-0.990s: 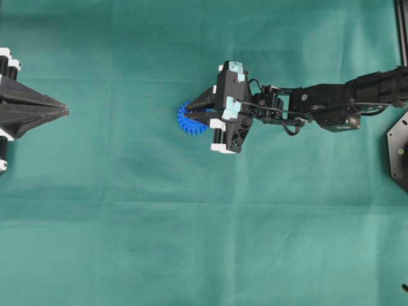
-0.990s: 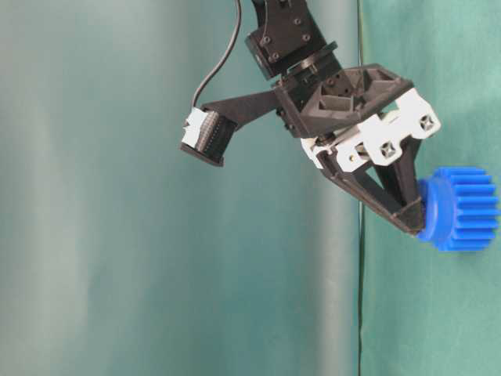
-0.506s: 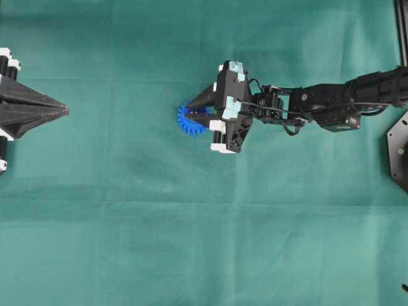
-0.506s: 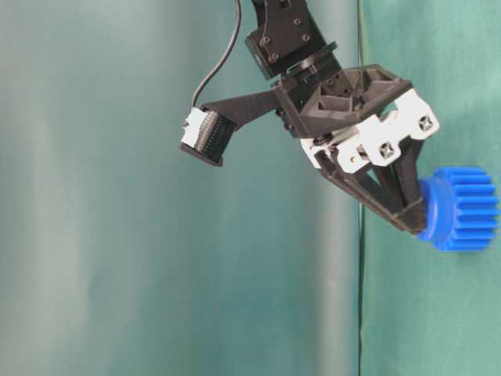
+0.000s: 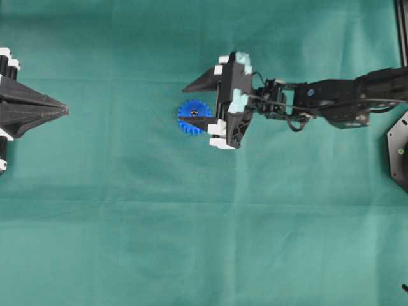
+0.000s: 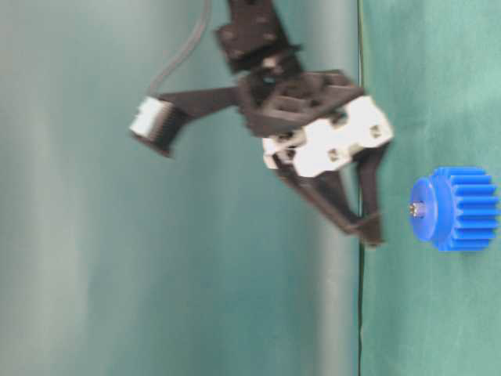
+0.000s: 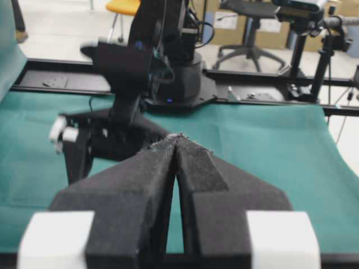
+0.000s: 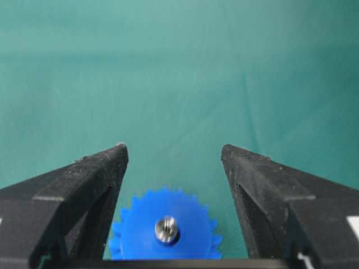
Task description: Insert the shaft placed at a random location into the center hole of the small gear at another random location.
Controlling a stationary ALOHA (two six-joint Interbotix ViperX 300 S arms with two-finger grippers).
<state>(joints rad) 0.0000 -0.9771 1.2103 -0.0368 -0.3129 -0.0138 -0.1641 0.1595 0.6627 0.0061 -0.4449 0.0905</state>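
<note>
Your right gripper (image 5: 189,102) stands with its jaws spread wide and holds nothing. In the overhead view one finger (image 5: 199,81) points past the far side of the gear (image 5: 193,118), and the other finger crosses over the gear's near half. The table-level view shows the fingertips (image 6: 368,229) clear of the gear (image 6: 458,208), with an open gap between them and its hub face.

The gear lies flat on the green cloth (image 5: 127,223), near the middle of the overhead view. The shaft (image 8: 166,228) sits in the gear's hole, seen end-on in the right wrist view as a shiny dot at the middle of the blue wheel (image 8: 140,232). In the table-level view its tip (image 6: 416,209) protrudes slightly from the hub.

Your left gripper (image 5: 64,110) rests at the left edge of the overhead view, well apart from the gear. Its pads (image 7: 154,168) meet at the tips, closed on nothing.
</note>
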